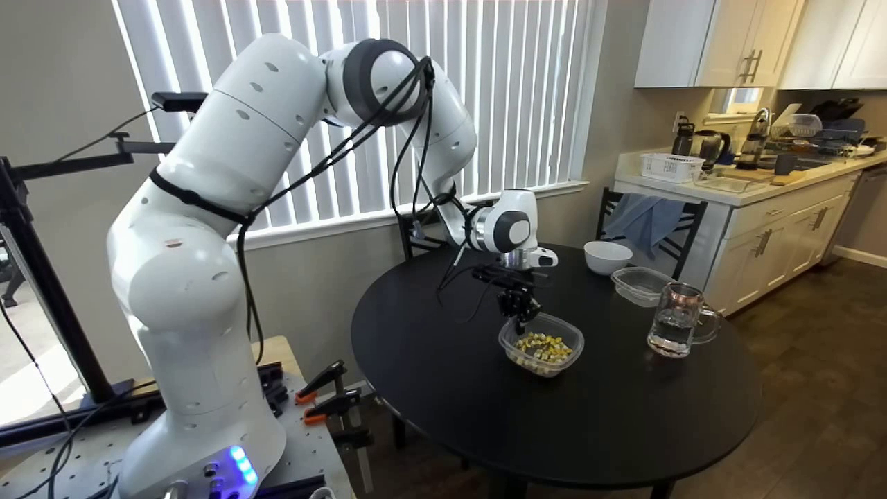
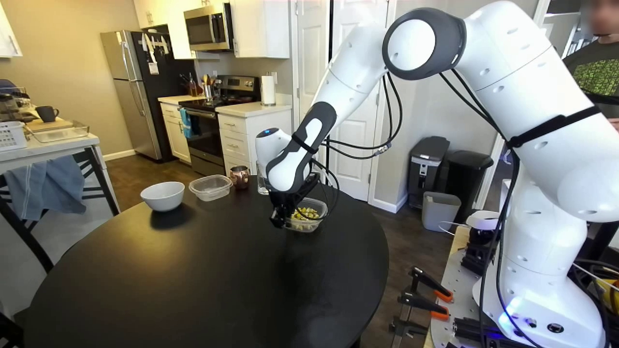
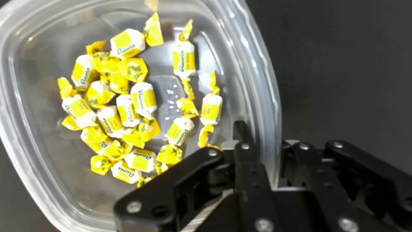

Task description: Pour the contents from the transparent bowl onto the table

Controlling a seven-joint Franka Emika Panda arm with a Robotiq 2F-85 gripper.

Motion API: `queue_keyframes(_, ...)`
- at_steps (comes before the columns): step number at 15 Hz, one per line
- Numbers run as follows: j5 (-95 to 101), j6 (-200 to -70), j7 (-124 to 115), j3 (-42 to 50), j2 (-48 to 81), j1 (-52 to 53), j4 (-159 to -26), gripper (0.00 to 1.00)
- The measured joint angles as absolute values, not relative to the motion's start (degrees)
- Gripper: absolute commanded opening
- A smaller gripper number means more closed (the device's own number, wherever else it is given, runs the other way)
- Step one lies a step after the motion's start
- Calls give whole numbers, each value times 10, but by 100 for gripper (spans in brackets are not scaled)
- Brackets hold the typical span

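The transparent bowl is a clear, squarish plastic container (image 1: 576,346) on the black round table (image 1: 443,395); it also shows in an exterior view (image 2: 316,225) and fills the left of the wrist view (image 3: 7,109). The contents, several yellow-and-white wrapped candies (image 3: 111,120), lie on its bottom; they show in both exterior views (image 1: 544,346) (image 2: 304,214). My gripper (image 3: 268,137) straddles the bowl's rim, one finger inside and one outside. It appears shut on the rim; the outer finger shows outside the bowl in an exterior view. The gripper (image 1: 521,322) points down at the bowl's edge.
A white bowl (image 1: 608,258), a second clear container (image 1: 641,286) and a glass mug with a handle (image 1: 675,324) stand on the far side of the table. A copper mug (image 2: 240,177) stands near them. A chair with a blue cloth (image 1: 643,220) is behind the table edge.
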State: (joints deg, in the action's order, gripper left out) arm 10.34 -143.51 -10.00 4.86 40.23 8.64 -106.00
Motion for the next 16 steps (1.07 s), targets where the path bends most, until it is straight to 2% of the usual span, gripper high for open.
queue_keyframes(3, 45, -1445, -109, 30, 401, 73, -1033, 1)
queue_keyframes(6, -34, -1462, -81, -26, 402, 27, -1016, 1)
queue_keyframes(16, -295, -1541, 200, -272, 400, -170, -1010, 1)
